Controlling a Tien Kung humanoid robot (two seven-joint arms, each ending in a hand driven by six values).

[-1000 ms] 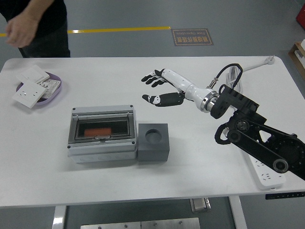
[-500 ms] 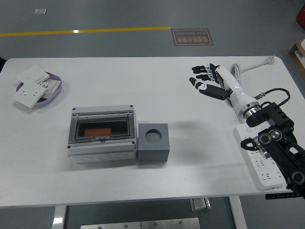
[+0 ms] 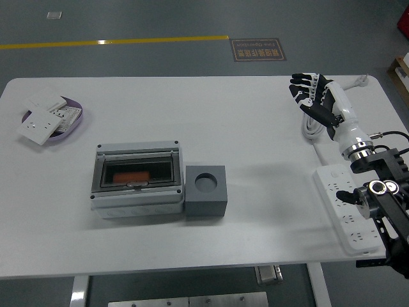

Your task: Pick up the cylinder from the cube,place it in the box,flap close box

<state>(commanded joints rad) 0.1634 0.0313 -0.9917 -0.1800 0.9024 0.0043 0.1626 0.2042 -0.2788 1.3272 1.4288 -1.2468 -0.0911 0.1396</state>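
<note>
The grey rectangular plastic box [image 3: 137,180] with its clear hinged flap is sitting left of the desk's centre, toward the near edge, flap down. The orange cylinder [image 3: 131,174] is lying inside it under the flap. The dark grey cube [image 3: 206,190] is touching the box's right side, its round socket empty. Judging by this, all three steps look done; nothing is left except maybe checking the flap is seated.

The right hand [image 3: 314,96], white with black fingertips, is hovering near the far right corner, fingers loosely spread, holding nothing, well apart from the box. The left hand is not showing.

Other stuff: a purple bowl [image 3: 71,127] of white switch plates [image 3: 40,122] at the far left edge, a white power strip [image 3: 344,211] along the right edge under the arm, and a white cable [image 3: 311,128] by the hand. Nothing is blocking the box.
</note>
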